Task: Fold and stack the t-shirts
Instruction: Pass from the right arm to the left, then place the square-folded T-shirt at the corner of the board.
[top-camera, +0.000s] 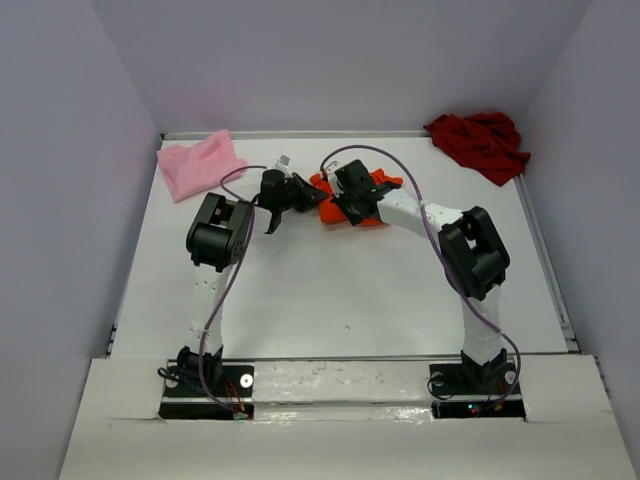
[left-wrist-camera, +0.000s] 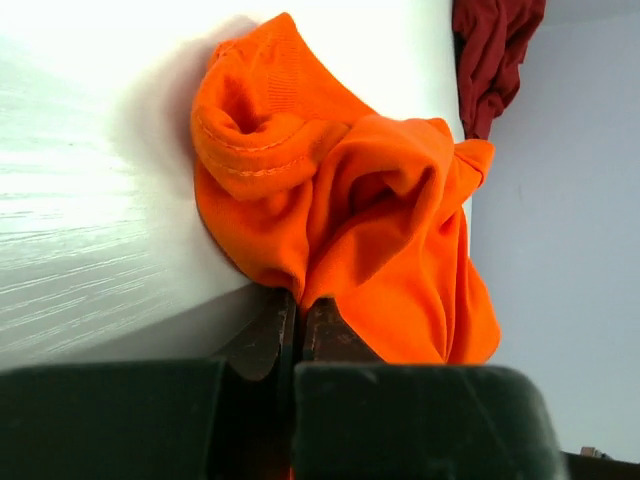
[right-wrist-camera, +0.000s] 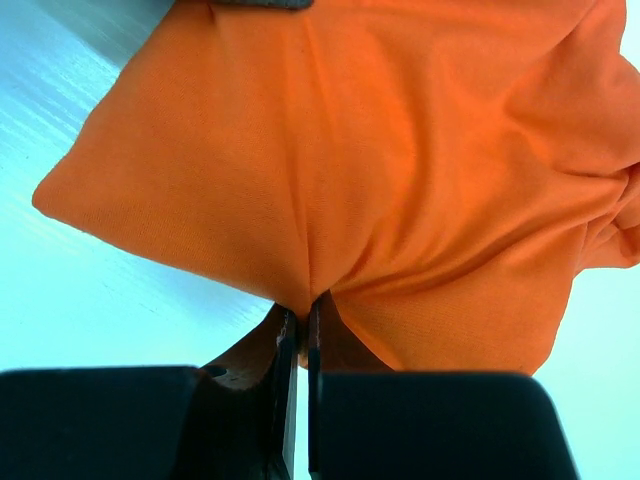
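Orange shirt (left-wrist-camera: 330, 230), soft knit, bunched in rounded folds on glossy surface (left-wrist-camera: 80, 200); left jaws, right jaws each pinch it.

no text, labels or numbers readable

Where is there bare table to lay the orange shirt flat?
Most room: the white table patch between the left arm, the right arm and the near edge. A narrower strip runs along the far edge between the pink t-shirt and dark red t-shirt. Crowded: far middle, where left gripper and right gripper pinch the orange t-shirt.
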